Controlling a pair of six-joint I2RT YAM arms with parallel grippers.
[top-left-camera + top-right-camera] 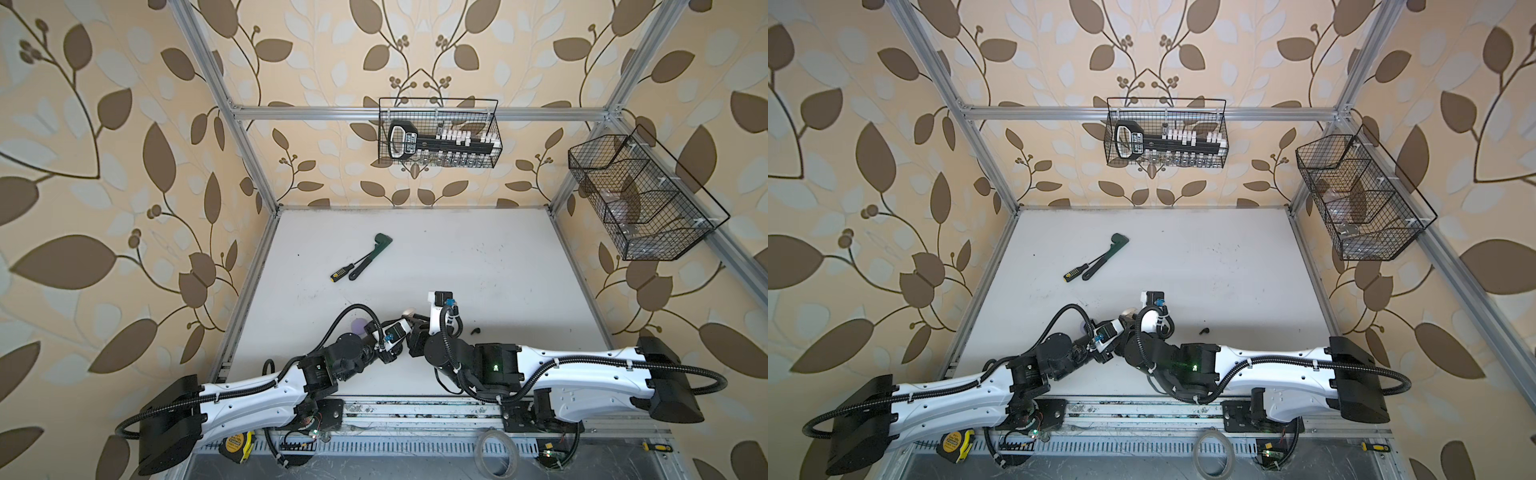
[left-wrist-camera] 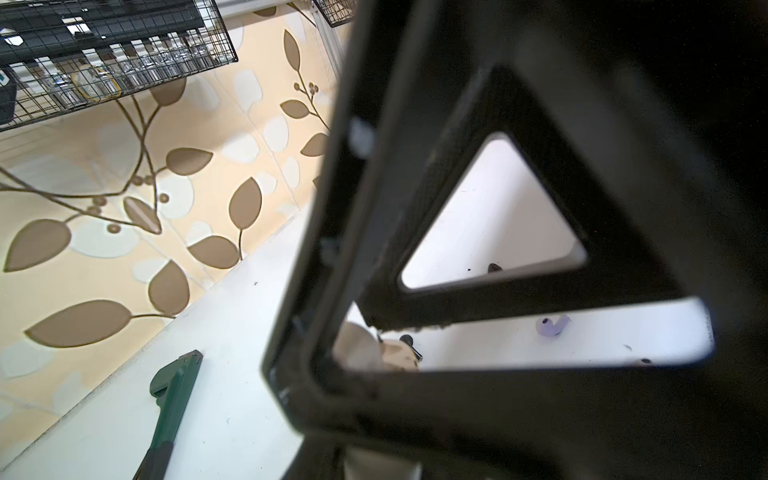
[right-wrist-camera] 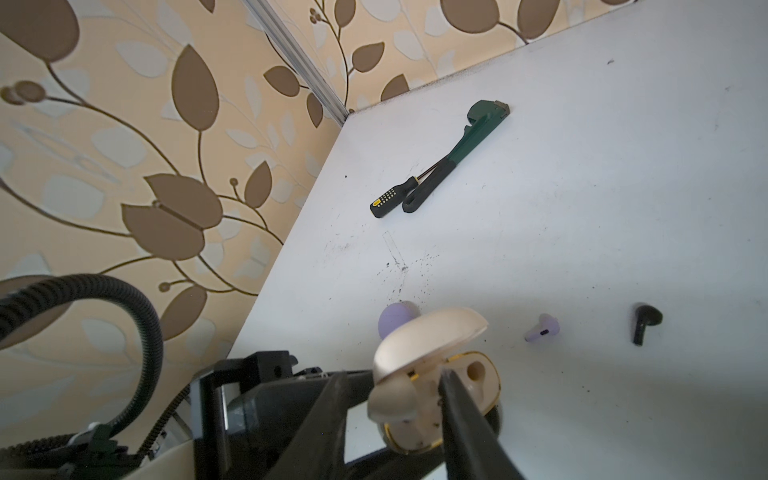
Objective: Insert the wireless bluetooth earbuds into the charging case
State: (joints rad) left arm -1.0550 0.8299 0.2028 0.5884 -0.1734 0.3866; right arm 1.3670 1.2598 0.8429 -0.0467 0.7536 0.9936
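A scuffed white desk (image 1: pixel 498 270) sits inside an aluminium frame (image 1: pixel 332 112), walled with beige wallpaper (image 1: pixel 124 166) printed with brown leaves. Upper left on the desk in both top views lie a green wrench (image 3: pixel 457 153) and a black-and-yellow screwdriver (image 3: pixel 395 201), just beside each other. At the upper middle of a top view a wire basket (image 1: pixel 436 99) hangs on the frame, holding a black handled rack (image 1: pixel 436 145) with white blocks and a row of clear jars (image 1: pixel 453 160). At the right a second, divided basket (image 1: pixel 648 245) holds clear items too blurred to name. Lower centre, a cream case (image 3: pixel 432 336) stands open, lid up, a round socket showing in its base. A closed lavender case (image 3: pixel 395 318) sits just left of it. A lavender earbud (image 3: pixel 542 328) and a black earbud (image 3: pixel 646 320) lie loose on the desk, apart from both cases. The rack's white label and the yellow tape measure (image 1: pixel 237 446) at lower left carry print too small to read. The left end effector (image 1: pixel 404 323) is clenched, its tips at the cream case; a hold cannot be told. The right end effector (image 3: pixel 395 372) straddles that case; it is not gripping it yet.
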